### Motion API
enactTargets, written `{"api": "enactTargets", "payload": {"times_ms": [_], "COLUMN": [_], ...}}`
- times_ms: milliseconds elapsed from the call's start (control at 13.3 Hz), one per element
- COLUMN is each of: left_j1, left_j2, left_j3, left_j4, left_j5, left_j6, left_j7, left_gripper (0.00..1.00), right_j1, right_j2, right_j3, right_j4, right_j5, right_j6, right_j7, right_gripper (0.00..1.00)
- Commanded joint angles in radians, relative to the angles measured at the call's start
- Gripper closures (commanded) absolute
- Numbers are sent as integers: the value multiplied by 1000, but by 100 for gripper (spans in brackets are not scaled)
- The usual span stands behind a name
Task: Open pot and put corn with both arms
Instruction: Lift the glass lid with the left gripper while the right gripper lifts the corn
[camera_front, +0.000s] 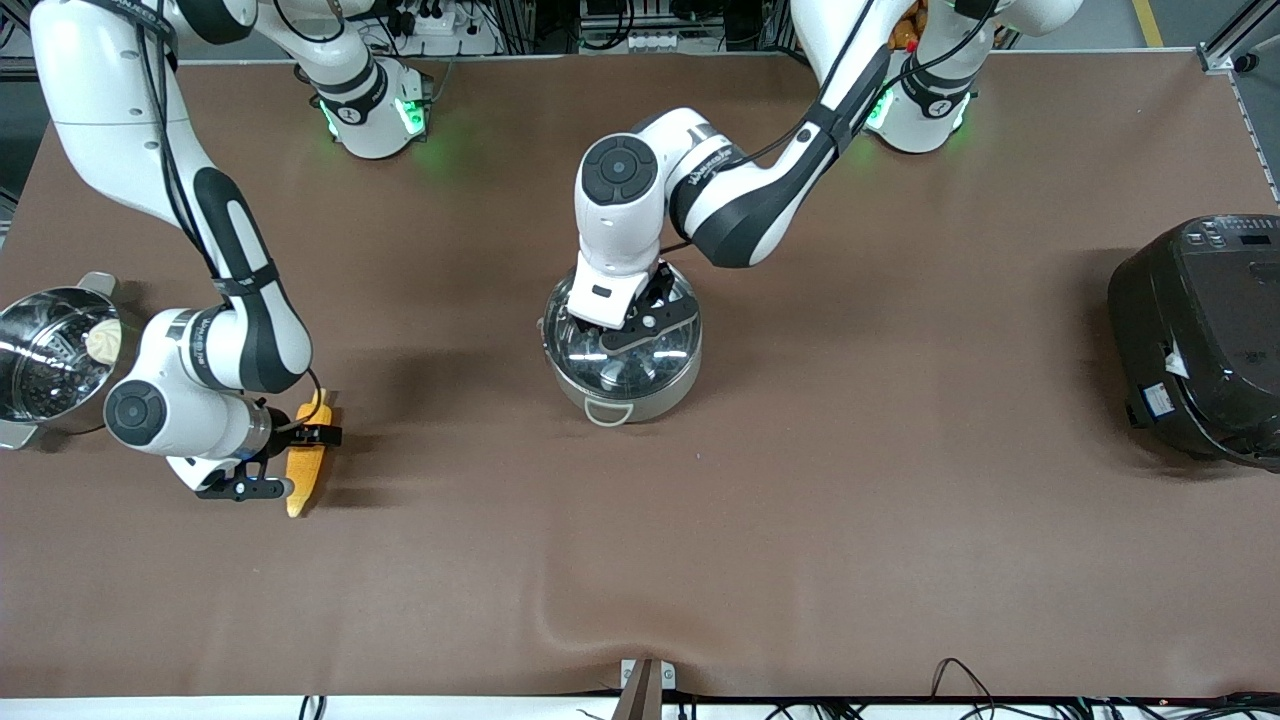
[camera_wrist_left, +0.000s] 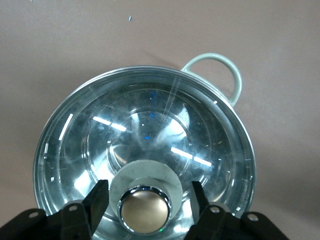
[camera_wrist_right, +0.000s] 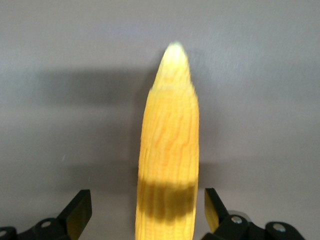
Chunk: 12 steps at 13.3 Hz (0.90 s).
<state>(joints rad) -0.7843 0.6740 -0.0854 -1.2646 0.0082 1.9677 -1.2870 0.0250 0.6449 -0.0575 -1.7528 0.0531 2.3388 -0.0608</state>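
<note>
The shiny steel pot (camera_front: 622, 398) stands mid-table with its glass lid (camera_front: 668, 345) on. My left gripper (camera_front: 628, 325) is over the lid, open, one finger on each side of the tan knob (camera_wrist_left: 145, 210) with gaps showing; the lid (camera_wrist_left: 145, 130) and a loop handle (camera_wrist_left: 220, 70) fill the left wrist view. The yellow corn (camera_front: 305, 475) lies on the table toward the right arm's end. My right gripper (camera_front: 287, 462) is low over it, open, its fingers (camera_wrist_right: 80, 210) straddling the cob (camera_wrist_right: 167, 165) without touching.
A steel steamer pot (camera_front: 40, 365) with a white bun (camera_front: 103, 340) stands at the right arm's end of the table. A large black cooker (camera_front: 1200, 340) stands at the left arm's end. The brown table cover (camera_front: 800, 520) has a wrinkle near the front edge.
</note>
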Motion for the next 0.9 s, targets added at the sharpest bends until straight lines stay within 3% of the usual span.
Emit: {"api": "enactTargets", "payload": {"times_ms": [0,827], "left_j1": [-13,-16], "left_j2": [15,22], "left_j3": [12,9], "left_j4": [17,13], "left_j5": [-17,-25], "left_j6": [0,0], "left_j7": [-24,-40], "left_gripper": [32,39], "right_j1": [-13,-23], "right_j2": [-2,-19], "right_j3": [4,7], "right_j4": [-83,-82], "right_j5": [-18,-16], "right_j6": [122,74], "right_j7": [-39,-97], "right_gripper": [0,0]}}
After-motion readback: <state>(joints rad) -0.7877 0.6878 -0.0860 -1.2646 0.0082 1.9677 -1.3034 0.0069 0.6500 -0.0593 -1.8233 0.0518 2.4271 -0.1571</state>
